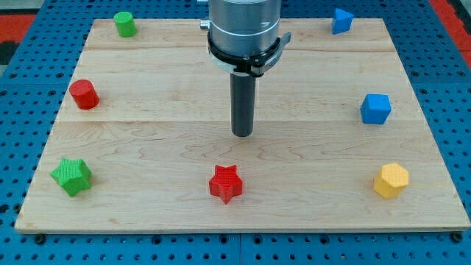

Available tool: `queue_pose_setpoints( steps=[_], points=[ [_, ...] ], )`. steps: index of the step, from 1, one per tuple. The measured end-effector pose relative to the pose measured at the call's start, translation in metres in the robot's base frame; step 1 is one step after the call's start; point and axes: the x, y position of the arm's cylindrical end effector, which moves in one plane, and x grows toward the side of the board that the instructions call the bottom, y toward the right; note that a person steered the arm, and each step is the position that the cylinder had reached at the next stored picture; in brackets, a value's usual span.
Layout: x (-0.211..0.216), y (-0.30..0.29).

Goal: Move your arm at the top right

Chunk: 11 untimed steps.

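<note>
- Resting near the middle of the pale wooden worktop (309, 184), my tip (242, 135) touches no block; this rig carries no gripper, so nothing can be clenched or released.
- Nothing needs taking hold of: the task's thing is the arm itself, a stiff dark rod that I judge will slide lightly.
- At about six o'clock from my tip, near it, lies the red star-shaped block (225, 183).
- The goal corner lies at about two o'clock. A small blue block (341, 20), shape unclear, sits near that corner by the top edge.
- A blue cube (375, 109) stands at about three o'clock, well apart.
- Between those two blue blocks the room looks open; the risk, I judge, is nudging the small blue block off the edge.
</note>
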Motion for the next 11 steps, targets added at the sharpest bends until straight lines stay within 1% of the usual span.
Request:
queue_pose_setpoints(
  steps=[4,5,6,7,8,9,10,11],
  points=[
    [0.000,-0.001],
    [-0.033,0.054],
    [-0.090,0.128],
    [-0.154,0.162],
    [-0.203,0.207],
    [-0.256,0.265],
    [-0.276,0.310],
    [-0.276,0.285]
  ],
)
